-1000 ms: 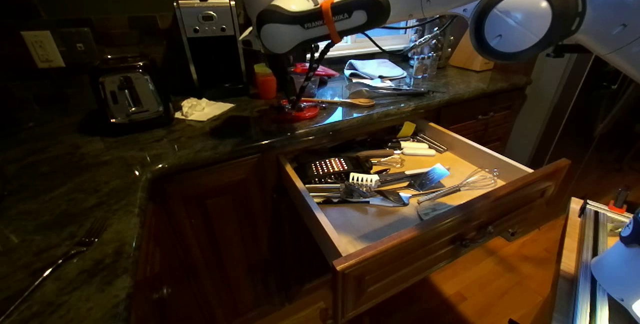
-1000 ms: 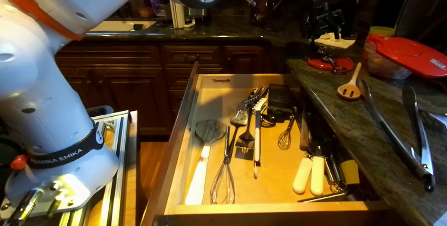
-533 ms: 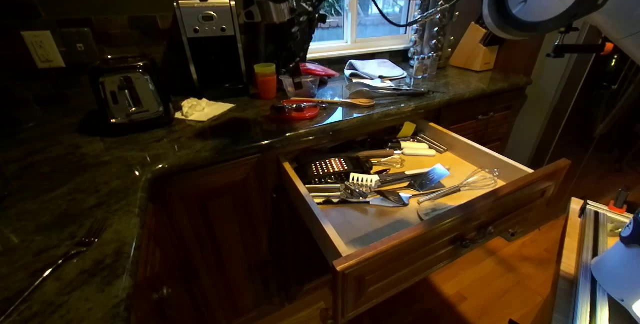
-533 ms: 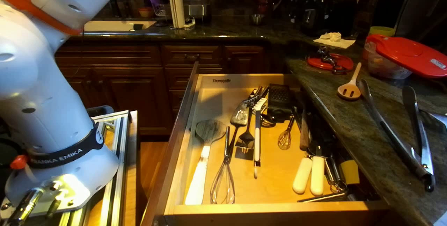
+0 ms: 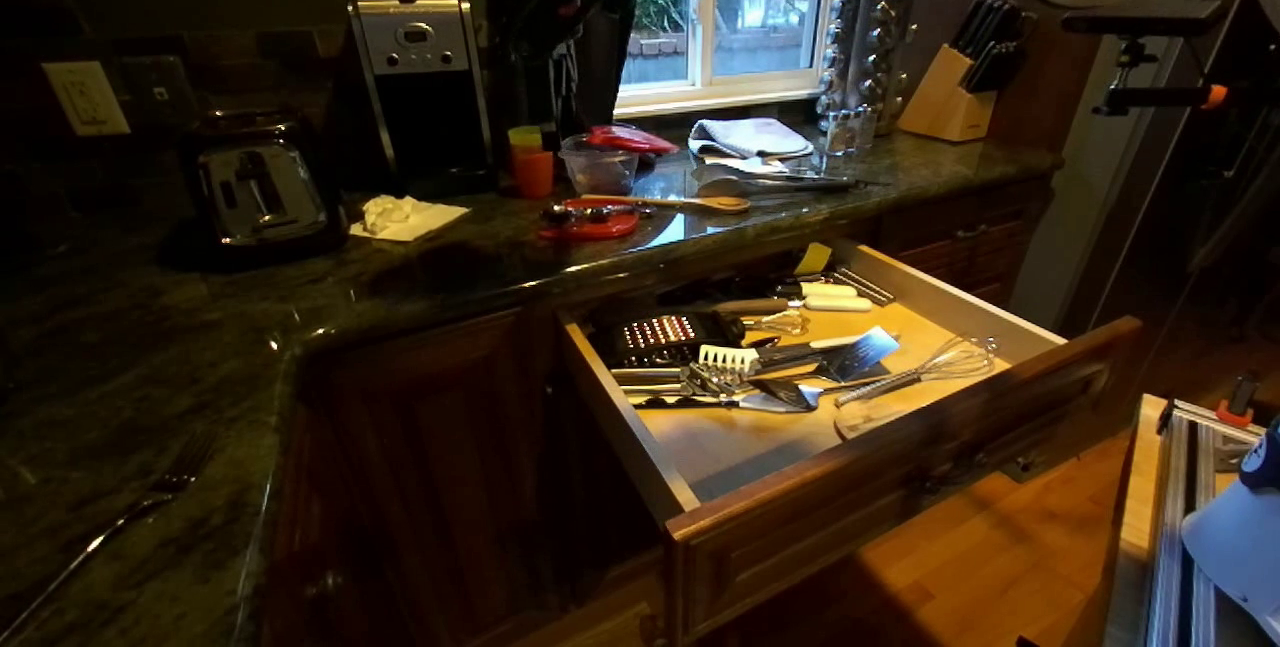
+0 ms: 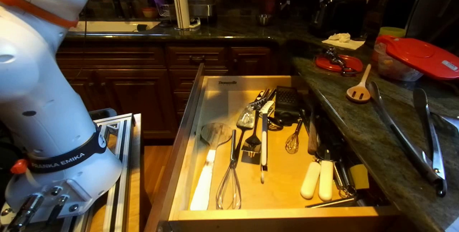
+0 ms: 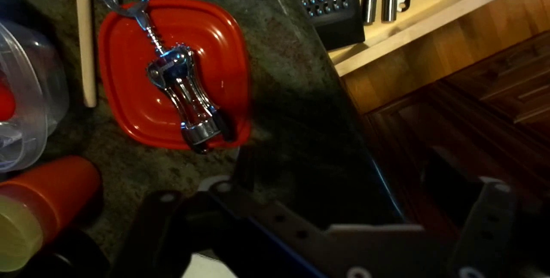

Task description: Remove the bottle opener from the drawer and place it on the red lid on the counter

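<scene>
The bottle opener (image 7: 177,65), a shiny silver winged corkscrew with a ring end, lies on the red lid (image 7: 217,37). Its ring end and handle tips reach past the lid's edges. Both opener (image 6: 336,60) and lid (image 6: 353,62) also show in the exterior views, where the lid (image 5: 612,225) rests on the dark stone counter (image 5: 420,297). My gripper (image 7: 343,168) is open and empty, its dark fingers spread apart above the counter, clear of the lid. In an exterior view it is a dim dark shape high above the lid. The drawer (image 6: 279,178) stands open.
The drawer holds a grater (image 6: 287,101), a whisk (image 6: 229,185) and several other utensils. Close to the lid are a wooden spoon (image 6: 358,94), an orange-red cup (image 7: 64,187) and a clear container (image 7: 47,93). Tongs (image 6: 405,146) lie along the counter. A crumpled napkin (image 5: 410,217) lies near the toaster (image 5: 262,192).
My gripper was already well above the lid a second ago and has risen higher. The bottle opener stays lying on the red lid.
</scene>
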Controlling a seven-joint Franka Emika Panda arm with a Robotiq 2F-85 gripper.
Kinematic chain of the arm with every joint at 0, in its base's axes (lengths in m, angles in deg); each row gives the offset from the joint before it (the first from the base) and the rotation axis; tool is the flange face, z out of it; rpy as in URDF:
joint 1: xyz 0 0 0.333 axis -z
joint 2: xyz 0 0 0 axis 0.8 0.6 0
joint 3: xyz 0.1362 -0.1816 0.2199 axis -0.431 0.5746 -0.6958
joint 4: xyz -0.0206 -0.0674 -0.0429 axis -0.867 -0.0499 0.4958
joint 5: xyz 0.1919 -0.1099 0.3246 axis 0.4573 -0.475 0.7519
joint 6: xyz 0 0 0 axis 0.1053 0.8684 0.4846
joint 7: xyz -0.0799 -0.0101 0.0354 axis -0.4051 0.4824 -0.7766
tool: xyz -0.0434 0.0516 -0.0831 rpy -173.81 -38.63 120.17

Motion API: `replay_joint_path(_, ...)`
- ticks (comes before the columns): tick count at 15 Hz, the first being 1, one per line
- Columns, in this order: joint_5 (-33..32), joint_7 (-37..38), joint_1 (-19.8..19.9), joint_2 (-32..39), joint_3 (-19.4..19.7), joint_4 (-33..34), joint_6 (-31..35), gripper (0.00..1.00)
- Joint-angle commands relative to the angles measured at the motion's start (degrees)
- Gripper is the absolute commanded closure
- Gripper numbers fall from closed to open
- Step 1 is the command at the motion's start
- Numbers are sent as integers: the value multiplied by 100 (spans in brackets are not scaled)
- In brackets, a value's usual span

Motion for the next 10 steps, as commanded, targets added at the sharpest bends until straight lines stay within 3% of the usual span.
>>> replay_joint_path(1,182,803,62,-805,-61,-1371,342,0)
replay_joint_path(2,37,423,-4,-267,-23,-460,102,0)
replay_joint_path(5,48,659,-3,-539,-37,-922,163,0)
replay_joint_path(10,50,692,18,-623,-37,-1066,181,0)
